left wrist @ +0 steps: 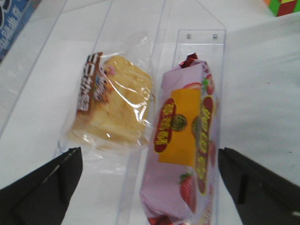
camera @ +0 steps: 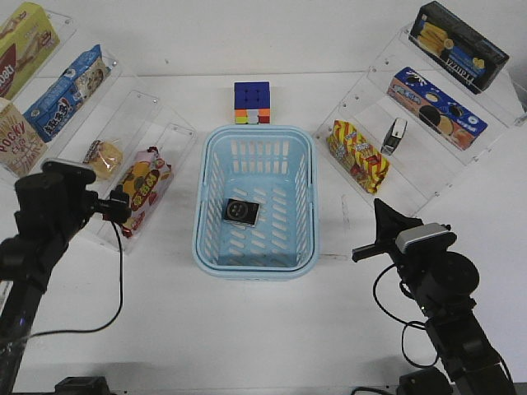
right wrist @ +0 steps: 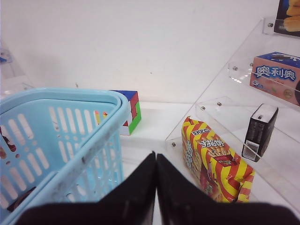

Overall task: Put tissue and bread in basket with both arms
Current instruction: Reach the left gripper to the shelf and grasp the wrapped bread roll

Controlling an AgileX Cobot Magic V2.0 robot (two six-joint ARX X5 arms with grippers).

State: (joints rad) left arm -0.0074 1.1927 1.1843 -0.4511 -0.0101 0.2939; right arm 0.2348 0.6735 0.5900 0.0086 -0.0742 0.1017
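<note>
The light blue basket (camera: 206,210) stands mid-table, and its wall also shows in the right wrist view (right wrist: 56,136). The black tissue pack (camera: 242,212) with a pale round emblem lies flat inside it. The wrapped golden bread (camera: 104,157) lies on the left clear rack, and shows in the left wrist view (left wrist: 112,105). My left gripper (left wrist: 150,176) is open above the rack, its fingers (left wrist: 44,185) wide apart, short of the bread. My right gripper (right wrist: 156,159) is shut and empty, right of the basket.
A strawberry snack bag (left wrist: 187,140) lies beside the bread on the left rack (camera: 165,140). A red-and-yellow snack bag (camera: 357,155) and a second black-and-white pack (camera: 395,136) sit on the right rack. A colour cube (camera: 252,103) stands behind the basket. Boxes fill the upper shelves.
</note>
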